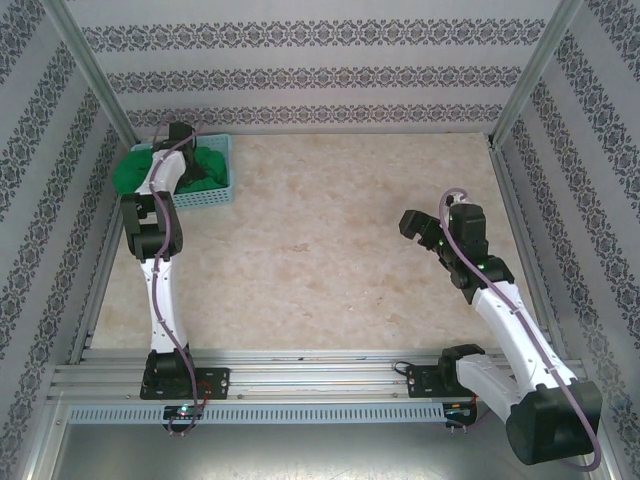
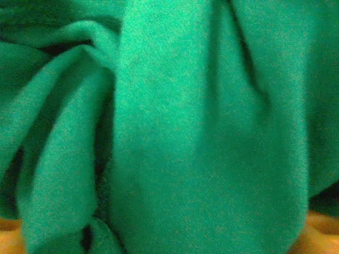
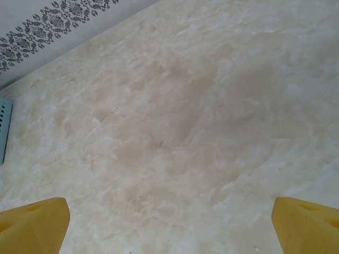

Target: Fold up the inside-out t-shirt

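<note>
Right gripper (image 3: 169, 222): jaws spread above the table (image 1: 320, 260), empty. Left gripper (image 2: 169, 235): jaws spread, pressed into the t-shirt (image 1: 207, 165), which is bunched in the basket (image 1: 212, 196), far left. Risk: a pinch through several layers may lift a tangled wad, or catch and drag the basket.

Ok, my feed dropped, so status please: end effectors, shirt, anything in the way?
Left end effector down in the shirt, grip unclear. Right end effector open over bare table. Shirt bunched in the basket, unfolded. Basket walls hem it in.
</note>
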Robot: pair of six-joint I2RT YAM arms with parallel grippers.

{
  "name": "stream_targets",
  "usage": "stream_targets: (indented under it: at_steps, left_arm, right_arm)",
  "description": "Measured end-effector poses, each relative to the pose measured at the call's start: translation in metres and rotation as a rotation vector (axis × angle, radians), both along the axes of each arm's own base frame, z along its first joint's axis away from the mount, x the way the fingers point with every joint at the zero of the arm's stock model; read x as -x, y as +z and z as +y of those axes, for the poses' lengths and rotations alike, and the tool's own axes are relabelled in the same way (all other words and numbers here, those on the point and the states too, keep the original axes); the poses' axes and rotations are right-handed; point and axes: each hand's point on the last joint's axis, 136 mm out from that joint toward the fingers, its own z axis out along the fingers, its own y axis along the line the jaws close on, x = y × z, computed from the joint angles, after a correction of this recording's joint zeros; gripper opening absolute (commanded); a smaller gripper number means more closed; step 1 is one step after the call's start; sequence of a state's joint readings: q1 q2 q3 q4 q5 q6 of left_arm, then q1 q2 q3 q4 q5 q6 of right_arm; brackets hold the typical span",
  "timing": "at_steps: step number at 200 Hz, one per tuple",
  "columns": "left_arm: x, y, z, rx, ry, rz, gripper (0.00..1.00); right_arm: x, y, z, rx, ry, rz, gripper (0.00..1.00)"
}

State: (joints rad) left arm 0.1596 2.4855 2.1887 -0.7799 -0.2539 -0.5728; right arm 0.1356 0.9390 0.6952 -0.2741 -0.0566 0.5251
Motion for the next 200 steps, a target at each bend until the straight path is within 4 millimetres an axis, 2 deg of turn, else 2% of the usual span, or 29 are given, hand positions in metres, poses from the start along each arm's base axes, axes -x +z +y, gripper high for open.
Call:
stream_targets:
  at_steps: [24, 44, 62, 84, 112, 139, 176, 200]
  left_arm:
    - [0.000, 0.000, 0.008, 0.017, 0.022, -0.007, 0.48]
    - [0.000, 0.001, 0.009, 0.034, 0.035, -0.013, 0.33]
    - [0.000, 0.000, 0.006, 0.055, 0.040, -0.021, 0.23]
    - [-0.001, 0.002, 0.003, 0.074, 0.035, -0.029, 0.16]
    - [0.006, 0.020, -0.002, 0.093, 0.031, -0.048, 0.03]
    - [0.006, 0.070, -0.004, 0.087, 0.023, -0.134, 0.00]
    - [0.013, 0.172, -0.008, 0.047, 0.001, -0.349, 0.00]
    - [0.021, 0.228, -0.021, 0.024, -0.035, -0.471, 0.00]
  right_arm:
    - [0.004, -0.001, -0.001, 0.002, -0.002, 0.006, 0.98]
    - [0.009, 0.000, -0.003, 0.005, -0.007, 0.004, 0.98]
    - [0.011, 0.002, -0.004, 0.007, -0.012, -0.005, 0.98]
    - [0.013, 0.002, -0.004, 0.008, -0.012, -0.003, 0.98]
    - [0.014, 0.001, -0.004, 0.005, -0.014, 0.001, 0.98]
    - [0.015, 0.005, -0.005, 0.000, -0.016, -0.012, 0.98]
    - [0.018, 0.013, -0.004, -0.017, -0.022, -0.035, 0.98]
    - [0.019, 0.014, -0.004, -0.021, -0.023, -0.038, 0.98]
